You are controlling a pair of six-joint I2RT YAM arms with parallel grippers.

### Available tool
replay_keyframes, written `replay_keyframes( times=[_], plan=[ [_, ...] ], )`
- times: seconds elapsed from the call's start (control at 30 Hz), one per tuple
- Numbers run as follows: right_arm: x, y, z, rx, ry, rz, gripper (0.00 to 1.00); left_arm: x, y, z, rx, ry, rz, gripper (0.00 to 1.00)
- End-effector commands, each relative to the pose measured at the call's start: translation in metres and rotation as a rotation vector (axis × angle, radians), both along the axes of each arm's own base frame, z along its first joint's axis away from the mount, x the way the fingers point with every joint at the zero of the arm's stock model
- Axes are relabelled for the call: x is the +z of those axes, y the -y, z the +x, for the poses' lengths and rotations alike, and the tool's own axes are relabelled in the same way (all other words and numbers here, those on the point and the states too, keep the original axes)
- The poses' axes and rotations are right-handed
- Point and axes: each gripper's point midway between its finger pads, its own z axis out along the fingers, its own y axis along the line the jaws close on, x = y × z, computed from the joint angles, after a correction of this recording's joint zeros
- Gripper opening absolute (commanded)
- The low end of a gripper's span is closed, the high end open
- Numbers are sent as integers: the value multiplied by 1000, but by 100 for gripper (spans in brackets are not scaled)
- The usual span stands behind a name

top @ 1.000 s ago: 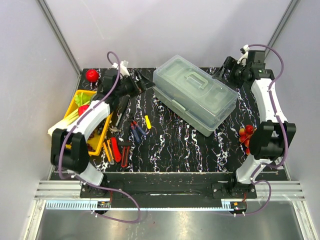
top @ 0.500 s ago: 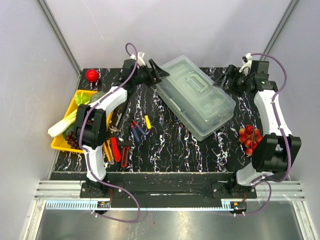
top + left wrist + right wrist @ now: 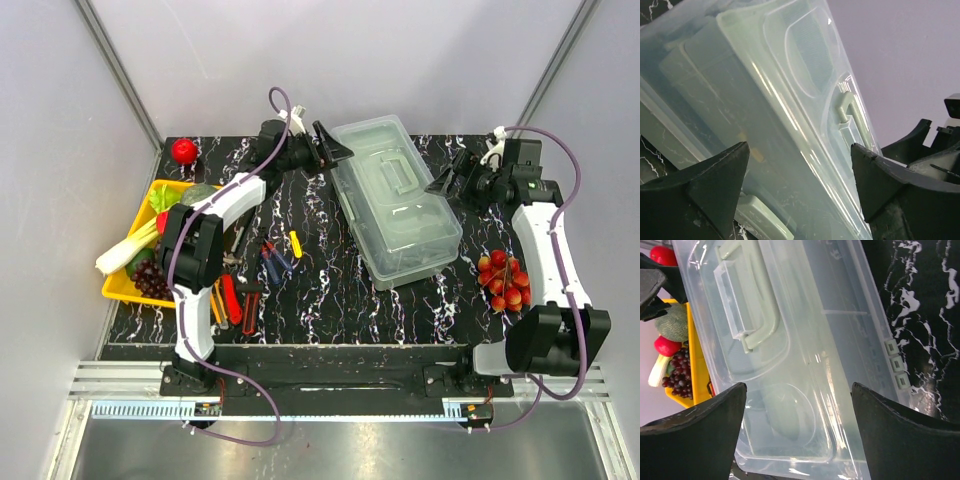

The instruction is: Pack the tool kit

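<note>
The clear plastic tool box [image 3: 400,210] lies at an angle on the black marbled table [image 3: 330,300], right of centre. Its lid [image 3: 805,340] is shut and its pale green handle [image 3: 398,176] is folded flat, so nothing can go in yet. The two arms come at it from opposite sides. The left gripper [image 3: 335,155] is at the far left corner and the right gripper [image 3: 445,183] is against the long right-hand side. Both have their fingers spread wide and hold nothing. Each wrist view shows the box filling the gap ahead of the splayed fingers, though I cannot tell whether any fingertip actually touches the plastic. Bracketing it this way looks meant to square the box or pin it in place, so that a pale green latch [image 3: 765,220] low on the left arm's side can be worked without the light case sliding. The hand tools [image 3: 250,280] — pliers and red- and yellow-handled pieces — lie loose well to the left of the box, beside a yellow tray [image 3: 160,187] of vegetables. A cluster of red fruit [image 3: 505,280] sits by the right arm. Neither the vegetables nor the fruit seem to belong in the kit.
</note>
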Motion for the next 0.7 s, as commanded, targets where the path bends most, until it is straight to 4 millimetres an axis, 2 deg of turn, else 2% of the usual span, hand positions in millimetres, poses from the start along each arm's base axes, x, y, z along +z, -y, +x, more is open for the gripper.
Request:
replay_keyframes(
  times=[0.0,0.13,0.23,0.3,0.4,0.43,0.5,0.57,0.67],
  plan=[
    [23,18,-4,-74,78,-122,91,13,-11,-4,24,51,50,89],
    [60,32,6,-103,213,-212,91,18,-31,-6,90,59,70,96],
    [90,26,9,-65,315,-211,89,21,-50,-9,169,73,113,99],
    [102,18,11,-44,360,-189,88,19,-62,-13,218,88,153,99],
    [105,-3,10,31,389,-172,88,18,-76,-22,276,90,158,99],
    [104,-9,9,50,392,-178,88,18,-76,-25,267,91,144,99],
    [104,-31,4,121,415,-184,88,12,-73,-32,231,51,96,99],
    [102,-48,-1,168,437,-181,88,4,-67,-41,179,-17,-13,99],
    [104,-65,0,181,457,-149,87,8,-61,-56,140,-3,-251,99]
  ],
)
